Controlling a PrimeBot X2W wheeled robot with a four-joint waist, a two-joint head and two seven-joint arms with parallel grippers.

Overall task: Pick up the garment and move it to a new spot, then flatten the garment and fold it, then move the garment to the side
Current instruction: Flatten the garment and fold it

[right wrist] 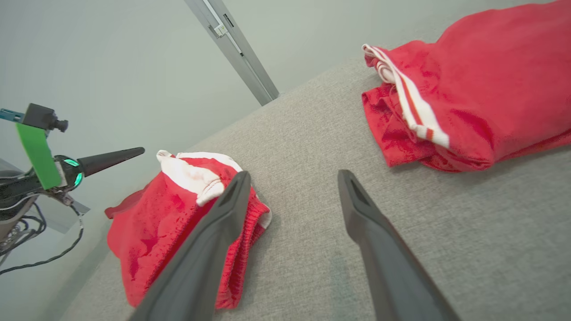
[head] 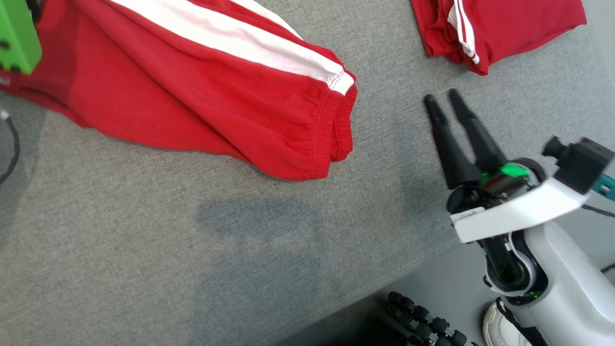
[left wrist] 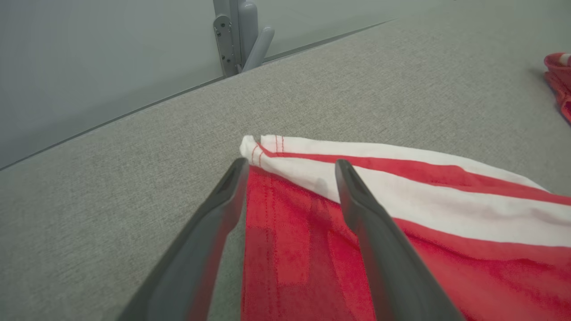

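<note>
The garment [head: 216,96], red trousers with white side stripes, lies spread across the grey cloth-covered table [head: 144,240], its elastic cuff pointing right. In the left wrist view my left gripper [left wrist: 290,167] is open just above the garment's [left wrist: 424,214] striped corner, holding nothing. My right gripper [head: 441,97] hovers to the right of the cuff, apart from it. The right wrist view shows this right gripper [right wrist: 292,176] open and empty over bare table, with the garment's cuff [right wrist: 156,223] to its left.
A second red striped garment [head: 504,24], folded, lies at the far right [right wrist: 482,89]. The table's front edge runs past my right arm, with a black ridged part [head: 423,322] below it. A dark cable [head: 12,144] hangs at the left edge.
</note>
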